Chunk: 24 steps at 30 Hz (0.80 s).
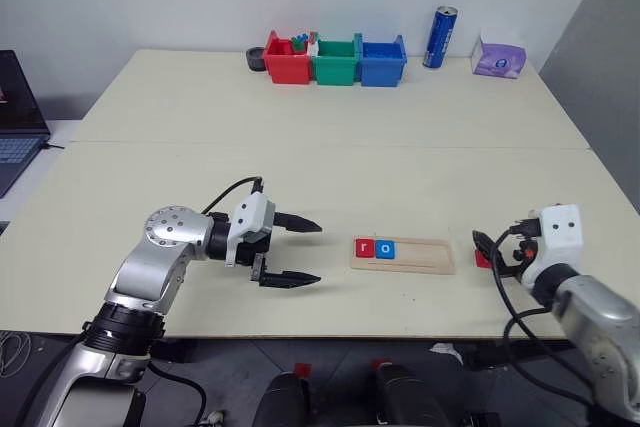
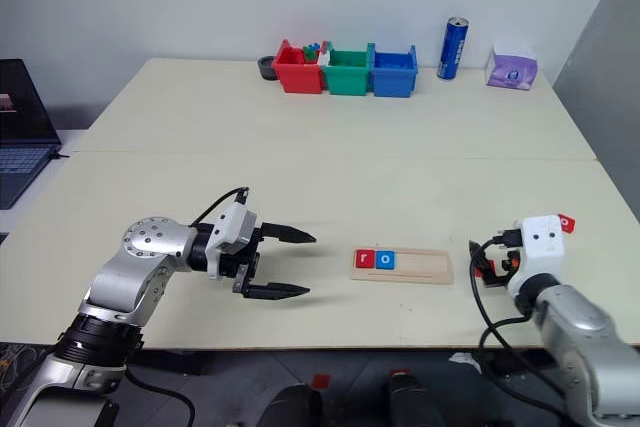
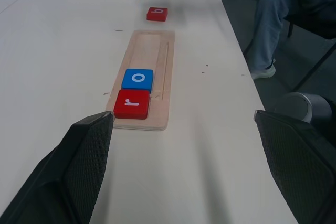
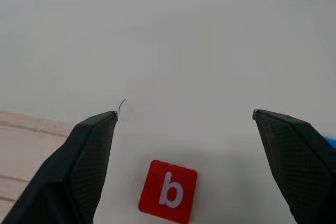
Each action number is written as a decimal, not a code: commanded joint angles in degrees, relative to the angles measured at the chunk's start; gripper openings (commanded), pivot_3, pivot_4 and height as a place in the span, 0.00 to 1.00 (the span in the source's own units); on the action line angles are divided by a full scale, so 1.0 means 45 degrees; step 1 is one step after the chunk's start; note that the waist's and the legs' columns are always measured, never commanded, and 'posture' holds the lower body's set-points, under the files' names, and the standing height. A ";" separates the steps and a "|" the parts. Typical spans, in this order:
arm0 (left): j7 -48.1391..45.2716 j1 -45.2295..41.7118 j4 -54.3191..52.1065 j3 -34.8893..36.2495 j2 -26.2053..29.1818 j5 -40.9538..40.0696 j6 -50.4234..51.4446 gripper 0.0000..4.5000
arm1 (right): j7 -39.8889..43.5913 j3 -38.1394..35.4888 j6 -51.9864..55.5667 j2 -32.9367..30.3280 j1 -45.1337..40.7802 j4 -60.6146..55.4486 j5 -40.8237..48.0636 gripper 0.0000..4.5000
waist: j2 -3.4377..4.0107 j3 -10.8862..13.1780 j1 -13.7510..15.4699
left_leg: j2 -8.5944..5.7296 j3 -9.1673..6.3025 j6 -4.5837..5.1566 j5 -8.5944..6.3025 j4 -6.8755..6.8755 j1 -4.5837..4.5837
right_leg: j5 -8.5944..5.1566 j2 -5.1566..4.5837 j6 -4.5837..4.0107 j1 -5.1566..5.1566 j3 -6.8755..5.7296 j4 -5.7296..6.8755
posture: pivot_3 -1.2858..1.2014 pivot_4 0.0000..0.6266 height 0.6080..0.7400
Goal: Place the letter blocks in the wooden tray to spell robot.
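Left of centre in the head view, the left hand [image 1: 296, 252] hangs with its ribbed black fingers spread and empty. The wooden tray [image 1: 420, 256], a pale shallow strip at lower centre, holds a glossy red r tile [image 1: 364, 248] touching a blue o tile [image 1: 386, 249] (both at its left end). The red b tile [image 4: 168, 191] lies flat beside it on the smooth cream table [image 1: 330, 167], before the gaping, empty right hand [image 4: 184, 116]. Plastic bins [image 1: 334, 59] line the top.

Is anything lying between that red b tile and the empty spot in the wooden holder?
Nothing visible: bare table separates the red b block from the wooden tray, whose slots past the blue o block lie empty.
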 commanded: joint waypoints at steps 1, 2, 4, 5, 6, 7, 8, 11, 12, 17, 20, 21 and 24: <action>0.0116 -0.0106 -0.0440 -0.0078 -0.0053 -0.0026 0.0013 1.00 | 0.2807 -0.0037 -0.1575 -0.1845 0.0458 0.0590 0.0135 0.99 | -0.0003 0.0001 0.0002 | -0.0003 -0.0002 0.0000 0.0000 -0.0002 0.0000 | 0.0000 0.0001 0.0000 0.0002 -0.0003 -0.0002 | 0.52 0.24 1.00; 0.0130 -0.0132 -0.0440 -0.0104 -0.0055 -0.0029 0.0024 1.00 | 0.3687 0.0198 -0.2259 -0.2550 0.0605 0.0955 -0.0030 0.99 | -0.0003 0.0002 0.0001 | -0.0005 -0.0002 0.0000 0.0000 -0.0001 -0.0002 | 0.0000 0.0004 0.0000 0.0002 -0.0006 -0.0004 | 0.52 0.24 1.00; 0.0141 -0.0188 -0.0398 -0.0147 -0.0067 -0.0023 0.0026 1.00 | 0.5099 0.0799 -0.3583 -0.3662 0.0718 0.1773 -0.0448 0.99 | -0.0010 0.0005 -0.0007 | -0.0007 0.0001 0.0000 0.0000 -0.0002 0.0001 | 0.0000 0.0007 0.0001 0.0004 -0.0006 -0.0004 | 0.52 0.24 1.00; 0.0151 -0.0198 -0.0386 -0.0162 -0.0079 -0.0010 0.0029 1.00 | 0.5624 0.1107 -0.4096 -0.4066 0.0673 0.2171 -0.0627 0.99 | -0.0010 0.0005 -0.0022 | -0.0007 0.0005 0.0001 -0.0001 0.0000 0.0005 | 0.0000 0.0015 0.0000 0.0004 -0.0005 -0.0003 | 0.52 0.24 1.00; 0.0163 -0.0194 -0.0374 -0.0181 -0.0094 0.0017 0.0012 1.00 | 0.6051 0.1443 -0.4574 -0.4328 0.0469 0.2626 -0.0788 0.99 | -0.0011 0.0006 -0.0028 | -0.0008 0.0009 0.0000 -0.0001 0.0007 0.0009 | 0.0001 0.0026 0.0000 0.0005 -0.0001 0.0000 | 0.52 0.24 1.00; 0.0173 -0.0202 -0.0347 -0.0201 -0.0109 0.0048 -0.0008 1.00 | 0.6329 0.1751 -0.4948 -0.4497 0.0202 0.3064 -0.0928 0.99 | -0.0015 0.0008 -0.0027 | -0.0005 0.0011 0.0000 0.0000 0.0004 0.0012 | 0.0001 0.0027 0.0000 0.0006 0.0001 0.0000 | 0.52 0.24 1.00; 0.0188 -0.0193 -0.0324 -0.0219 -0.0121 0.0082 -0.0050 1.00 | 0.6559 0.2070 -0.5306 -0.4615 -0.0098 0.3523 -0.1097 0.99 | -0.0022 0.0012 -0.0031 | -0.0006 0.0007 0.0000 0.0000 0.0005 0.0012 | 0.0001 0.0031 0.0000 0.0008 -0.0002 0.0001 | 0.52 0.24 1.00; 0.0242 -0.0089 -0.0372 -0.0249 -0.0136 0.0131 -0.0114 1.00 | 0.7302 0.3030 -0.6229 -0.4756 -0.1063 0.4918 -0.1633 0.99 | -0.0023 0.0014 -0.0030 | -0.0004 0.0010 0.0000 0.0000 0.0006 0.0015 | 0.0002 0.0041 -0.0002 0.0007 0.0003 0.0006 | 0.52 0.24 1.00; 0.0256 -0.0035 -0.0425 -0.0248 -0.0126 0.0122 -0.0109 1.00 | 0.7530 0.3308 -0.6504 -0.4778 -0.1364 0.5326 -0.1804 0.99 | -0.0023 0.0014 -0.0020 | -0.0005 0.0009 0.0000 0.0000 0.0007 0.0013 | 0.0002 0.0041 -0.0002 0.0007 0.0002 0.0006 | 0.52 0.24 1.00; 0.0272 0.0279 -0.0610 -0.0186 -0.0003 0.0107 -0.0221 1.00 | 0.8605 0.4370 -0.7198 -0.4858 -0.2697 0.6999 -0.2357 0.99 | -0.0023 0.0016 0.0008 | 0.0005 0.0004 0.0000 0.0000 0.0008 0.0011 | 0.0003 0.0033 -0.0003 0.0006 0.0000 0.0003 | 0.52 0.24 1.00; 0.0297 0.0343 -0.0626 -0.0157 0.0047 0.0107 -0.0289 1.00 | 0.9302 0.4854 -0.7387 -0.5068 -0.3123 0.7800 -0.2630 0.99 | -0.0025 0.0017 0.0012 | 0.0009 0.0001 0.0000 0.0000 0.0009 0.0007 | 0.0003 0.0026 -0.0004 0.0005 -0.0002 0.0003 | 0.52 0.24 1.00; 0.0311 0.0359 -0.0639 -0.0154 0.0057 0.0106 -0.0303 1.00 | 0.9469 0.4947 -0.7407 -0.5102 -0.3219 0.7986 -0.2697 0.99 | -0.0024 0.0017 0.0015 | 0.0010 0.0002 0.0000 0.0000 0.0009 0.0007 | 0.0003 0.0022 -0.0004 0.0005 -0.0002 0.0003 | 0.52 0.24 1.00; 0.0391 0.0349 -0.0673 -0.0182 0.0055 0.0097 -0.0287 1.00 | 0.9878 0.5142 -0.7341 -0.5155 -0.3432 0.8349 -0.2796 0.99 | -0.0024 0.0017 0.0014 | 0.0011 0.0001 0.0000 0.0000 0.0012 0.0008 | 0.0006 0.0013 -0.0008 0.0006 -0.0002 0.0005 | 0.52 0.24 1.00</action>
